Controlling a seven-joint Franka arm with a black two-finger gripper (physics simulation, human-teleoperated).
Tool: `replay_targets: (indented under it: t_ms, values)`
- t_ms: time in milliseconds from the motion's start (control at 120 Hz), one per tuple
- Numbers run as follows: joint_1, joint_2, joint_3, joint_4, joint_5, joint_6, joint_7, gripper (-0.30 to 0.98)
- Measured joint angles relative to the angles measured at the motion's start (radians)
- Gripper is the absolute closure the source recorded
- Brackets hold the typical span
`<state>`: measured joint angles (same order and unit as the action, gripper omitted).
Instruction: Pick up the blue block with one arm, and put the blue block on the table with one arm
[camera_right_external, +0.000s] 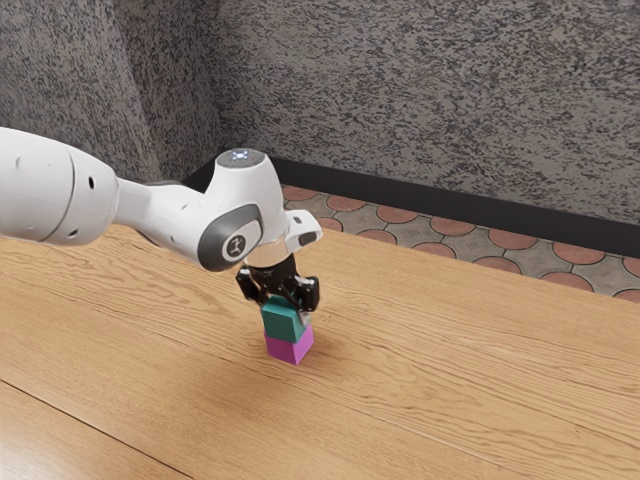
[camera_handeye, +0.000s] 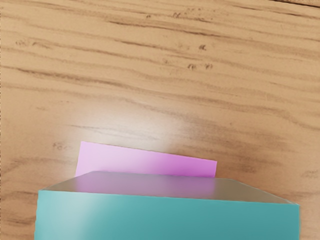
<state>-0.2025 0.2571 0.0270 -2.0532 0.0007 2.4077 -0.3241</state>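
Likely pick-up: we can't tell if pincer (camera_right_external: 282, 306) clamps smooth teal block (camera_right_external: 284, 322) over magenta block (camera_right_external: 290, 348) — next, secure, lift clear.

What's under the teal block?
A magenta block, with the table around it. In the wrist view a strip of its top pokes out past the teal block. The rest of that top is covered, so I can't confirm contact.

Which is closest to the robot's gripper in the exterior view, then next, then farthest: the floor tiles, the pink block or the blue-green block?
1. Blue-green block, right at the gripper.
2. Pink block, below the blue-green one.
3. Floor tiles, beyond the table's far edge.
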Motion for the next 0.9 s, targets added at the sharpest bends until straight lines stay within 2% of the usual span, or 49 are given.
replay_targets:
  t_ms: [133,208,325,425,583,717,900]
  values:
    - [0.000,-0.028,0.003,-0.004,0.003,0.000,-0.001,0.30]
    - [0.002,-0.064,0.035,-0.007,0.017,-0.006,-0.003,0.32]
    - [0.130,-0.074,0.061,-0.005,0.033,-0.018,0.001,0.32]
    - [0.210,-0.012,0.064,0.036,0.037,-0.024,0.011,0.31]
    - [0.253,0.153,0.061,0.162,0.033,-0.025,0.025,0.31]
    - [0.260,0.208,0.059,0.203,0.032,-0.026,0.035,0.31]
    - [0.261,0.192,0.058,0.202,0.027,-0.026,0.050,0.14]
